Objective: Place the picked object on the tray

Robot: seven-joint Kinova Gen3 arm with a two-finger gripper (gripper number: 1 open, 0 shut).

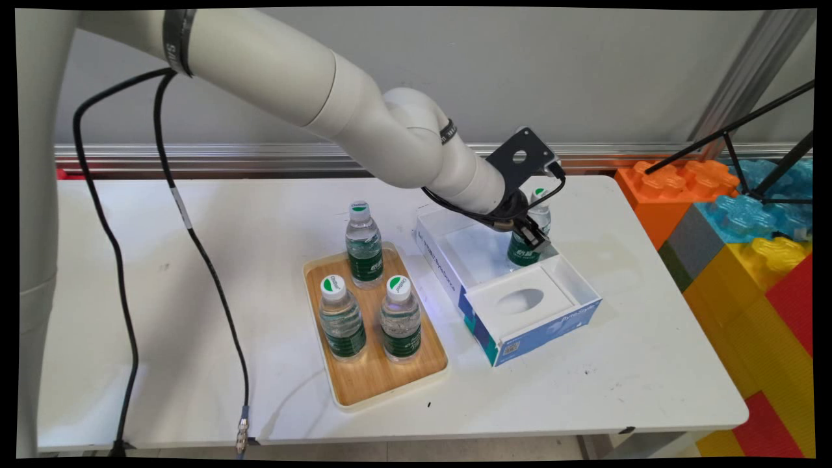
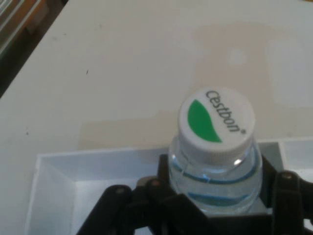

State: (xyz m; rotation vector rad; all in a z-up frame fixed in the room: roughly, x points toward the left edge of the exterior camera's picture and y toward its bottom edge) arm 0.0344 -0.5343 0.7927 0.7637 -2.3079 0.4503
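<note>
Four water bottles: three [image 1: 363,244] [image 1: 340,316] [image 1: 400,318] on the one wooden tray [image 1: 377,377] at lower centre, one [image 1: 533,227] in the one white-and-blue box [image 1: 520,325] right of centre. One tabletop [image 1: 260,214].

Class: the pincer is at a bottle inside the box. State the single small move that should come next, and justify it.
Probably lift. The pincer grips the bottle, which stands upright in the open compartment of the white box, apparently on its floor; three other bottles stand on the wooden tray.
</note>
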